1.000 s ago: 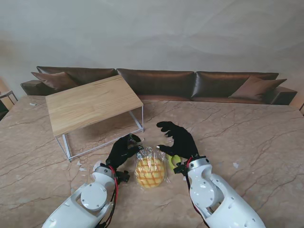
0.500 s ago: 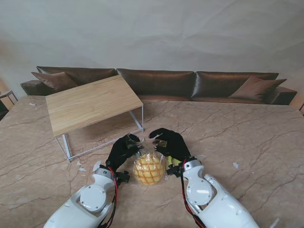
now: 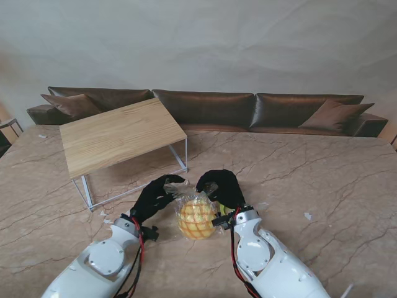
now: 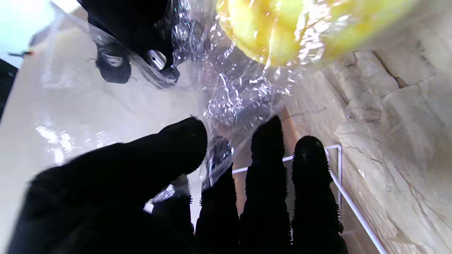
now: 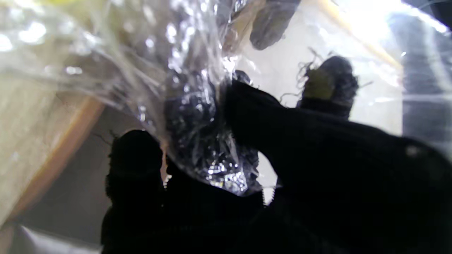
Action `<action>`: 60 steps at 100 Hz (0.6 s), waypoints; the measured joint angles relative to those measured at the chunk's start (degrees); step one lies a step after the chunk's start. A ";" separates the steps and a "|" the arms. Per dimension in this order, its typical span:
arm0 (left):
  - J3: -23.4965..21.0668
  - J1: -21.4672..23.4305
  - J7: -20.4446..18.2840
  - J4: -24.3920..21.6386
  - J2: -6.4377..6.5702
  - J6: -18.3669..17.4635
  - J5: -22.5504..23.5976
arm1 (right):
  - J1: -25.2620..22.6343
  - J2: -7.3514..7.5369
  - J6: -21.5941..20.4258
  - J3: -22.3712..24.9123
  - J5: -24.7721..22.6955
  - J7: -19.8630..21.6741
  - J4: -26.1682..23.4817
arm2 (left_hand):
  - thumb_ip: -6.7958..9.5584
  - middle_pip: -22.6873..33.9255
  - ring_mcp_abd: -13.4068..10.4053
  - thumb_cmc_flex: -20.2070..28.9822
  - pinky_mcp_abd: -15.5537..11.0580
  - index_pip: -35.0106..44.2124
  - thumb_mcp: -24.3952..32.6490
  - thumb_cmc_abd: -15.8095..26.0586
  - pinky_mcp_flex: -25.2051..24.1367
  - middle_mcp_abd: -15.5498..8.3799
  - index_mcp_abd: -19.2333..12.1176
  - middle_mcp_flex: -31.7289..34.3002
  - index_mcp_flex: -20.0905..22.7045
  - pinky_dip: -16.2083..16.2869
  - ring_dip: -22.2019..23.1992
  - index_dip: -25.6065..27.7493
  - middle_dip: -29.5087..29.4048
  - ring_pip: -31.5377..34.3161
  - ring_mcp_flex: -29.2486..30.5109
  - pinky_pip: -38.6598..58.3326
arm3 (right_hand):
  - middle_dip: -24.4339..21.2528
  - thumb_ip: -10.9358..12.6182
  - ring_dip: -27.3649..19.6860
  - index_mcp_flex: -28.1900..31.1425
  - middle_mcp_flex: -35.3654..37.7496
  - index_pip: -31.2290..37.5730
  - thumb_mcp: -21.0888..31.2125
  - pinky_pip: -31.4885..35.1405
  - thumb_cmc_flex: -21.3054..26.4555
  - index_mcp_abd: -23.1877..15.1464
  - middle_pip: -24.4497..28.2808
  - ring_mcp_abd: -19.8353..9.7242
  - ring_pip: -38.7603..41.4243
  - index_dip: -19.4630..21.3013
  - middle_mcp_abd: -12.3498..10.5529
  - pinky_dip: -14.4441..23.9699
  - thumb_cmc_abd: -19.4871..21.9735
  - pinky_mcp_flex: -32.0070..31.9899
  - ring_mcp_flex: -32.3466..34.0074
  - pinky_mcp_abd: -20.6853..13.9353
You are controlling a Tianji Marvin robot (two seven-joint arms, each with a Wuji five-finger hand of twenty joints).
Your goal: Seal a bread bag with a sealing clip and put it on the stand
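— What filled the stand's view, biggest first?

— The marble table (image 3: 322, 180) ran across the whole lower half of the frame. Behind it, along the middle, stood a brown leather sofa (image 3: 205, 108). The wooden-topped stand (image 3: 118, 133) with its white wire legs sat at centre left, tilted in the frame.

— And your arms?

— Both rose from the bottom corners, white shells and black gloves. My left hand (image 3: 155, 195) and my right hand (image 3: 220, 188) met at lower centre, one on each side of the bread bag (image 3: 196, 214).

— Where was the bag exactly?

— Between my two hands, just right of the stand's near leg, at lower centre of the frame. The clear plastic held a round, golden, cross-scored bun. Whether it rested on the marble or hung just above it, I could not tell.

— What were your fingers doing?

— My left thumb and fingers (image 4: 268, 141) were spread apart beside the crumpled neck of the plastic (image 4: 240, 95), as my left wrist view showed. In my right wrist view, my right fingers (image 5: 247, 106) were closed around the gathered film (image 5: 197, 116).

— And the clip?

— A sliver of yellow-green (image 3: 221, 208) showed at the heel of my right hand, beside the bun. I could not make out more of it.
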 measured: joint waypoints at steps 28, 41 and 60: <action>-5.79 2.93 -5.54 -4.00 2.67 1.58 -8.82 | -0.27 -0.06 -0.55 -0.17 -9.29 -6.76 0.70 | 11.41 -3.98 1.23 -28.13 0.28 -7.87 -22.82 26.73 -9.91 0.80 3.25 -3.77 0.14 4.36 -3.46 -4.64 -1.07 -4.83 -11.94 -12.39 | 1.56 0.00 2.70 0.00 -1.09 1.73 0.03 0.00 0.00 0.00 0.73 0.00 2.34 1.44 0.00 1.30 0.81 -1.14 -0.57 -0.23; -6.07 3.99 0.26 -8.92 2.98 9.99 -1.10 | -0.11 0.28 -0.93 -1.28 -13.20 -9.47 1.01 | 11.40 -4.01 1.60 -28.76 0.29 -8.04 -41.36 30.46 -10.51 1.54 5.83 -2.89 3.59 4.53 -3.46 -4.34 -0.98 -4.82 -11.95 -13.19 | 1.56 0.00 3.27 0.63 -1.11 4.08 0.04 -0.02 0.00 -0.20 0.74 0.00 2.52 2.45 -0.10 1.35 0.82 -1.40 -0.57 -0.68; -4.94 3.32 -3.32 -13.23 3.78 18.04 7.15 | -0.04 0.56 -1.19 -2.09 -15.13 -10.65 0.97 | 6.84 -4.06 0.51 -22.35 -0.66 -12.79 -41.06 20.36 -12.61 1.48 9.31 -6.07 -1.95 4.30 -3.74 -6.47 -0.97 -5.67 -15.74 -14.49 | 1.57 0.00 3.58 0.63 -1.11 4.15 0.04 -0.21 0.00 -0.24 0.75 0.00 2.97 2.95 -0.16 1.37 0.84 -1.42 -0.57 -1.18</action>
